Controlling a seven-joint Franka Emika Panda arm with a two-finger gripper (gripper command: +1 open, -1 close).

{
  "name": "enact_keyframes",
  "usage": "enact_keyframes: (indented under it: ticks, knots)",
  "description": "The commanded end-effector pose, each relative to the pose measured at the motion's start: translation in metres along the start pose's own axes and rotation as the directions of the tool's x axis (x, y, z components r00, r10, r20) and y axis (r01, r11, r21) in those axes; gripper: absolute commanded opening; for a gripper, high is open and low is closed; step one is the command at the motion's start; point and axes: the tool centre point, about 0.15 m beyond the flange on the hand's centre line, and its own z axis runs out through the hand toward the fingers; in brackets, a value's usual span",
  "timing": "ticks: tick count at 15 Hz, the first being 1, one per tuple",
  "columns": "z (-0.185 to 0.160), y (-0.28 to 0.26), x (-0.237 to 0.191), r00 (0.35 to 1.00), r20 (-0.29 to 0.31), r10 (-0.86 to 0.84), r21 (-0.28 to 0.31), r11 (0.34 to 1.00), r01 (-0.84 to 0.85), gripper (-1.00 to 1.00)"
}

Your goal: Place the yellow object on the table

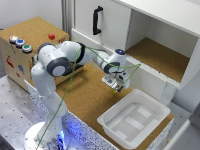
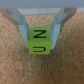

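Observation:
The yellow object point(image 2: 39, 41) is a small yellow-green cube with dark marks on its faces. In the wrist view it is held above the brown cork table point(image 2: 15, 65) between the two fingers of my gripper point(image 2: 42, 31). Both fingers stand right against the cube, so the jaws stand a little apart. In the exterior view my gripper point(image 1: 116, 86) hangs low over the table point(image 1: 87, 100), and the cube is too small to make out there.
A white bin point(image 1: 134, 119) sits on the table just to the exterior view's right of the gripper. A cork-topped box with round buttons point(image 1: 30, 42) stands at the left. Behind the gripper is a white cabinet with an open cork-floored shelf point(image 1: 160, 57).

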Motion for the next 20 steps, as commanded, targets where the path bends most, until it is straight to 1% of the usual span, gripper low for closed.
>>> enact_keyframes:
  ticks: [1,2,5,7,8,9,10,13,15,16,18,20]
  knots:
    - [0.012,-0.004,0.043,0.997,0.071,-0.019,0.06,0.998,0.014,1.0]
    - [0.012,-0.006,0.04,0.997,0.076,-0.022,0.064,0.998,0.018,1.0]
    - [0.008,-0.013,0.017,0.994,0.099,-0.041,0.048,0.998,0.036,1.0]
    - [-0.001,-0.013,-0.001,0.994,0.097,-0.039,0.029,0.999,0.037,1.0]
    - [-0.009,-0.013,-0.006,0.996,0.078,-0.034,0.028,0.999,0.032,1.0]
    - [-0.02,-0.015,-0.01,0.998,0.048,-0.034,0.026,0.999,0.033,1.0]
    - [-0.035,-0.02,-0.014,0.999,0.009,-0.034,0.036,0.999,0.033,1.0]
    - [-0.082,-0.07,-0.014,0.982,-0.081,-0.173,0.018,0.984,0.175,1.0]
    - [-0.113,-0.1,-0.018,0.971,-0.126,-0.205,0.014,0.978,0.208,1.0]
    - [-0.125,-0.107,-0.02,0.968,-0.147,-0.205,0.025,0.977,0.21,1.0]
    - [-0.162,-0.135,-0.026,0.952,-0.211,-0.222,0.043,0.971,0.235,1.0]
    - [-0.193,-0.162,-0.032,0.933,-0.245,-0.262,0.069,0.956,0.286,1.0]
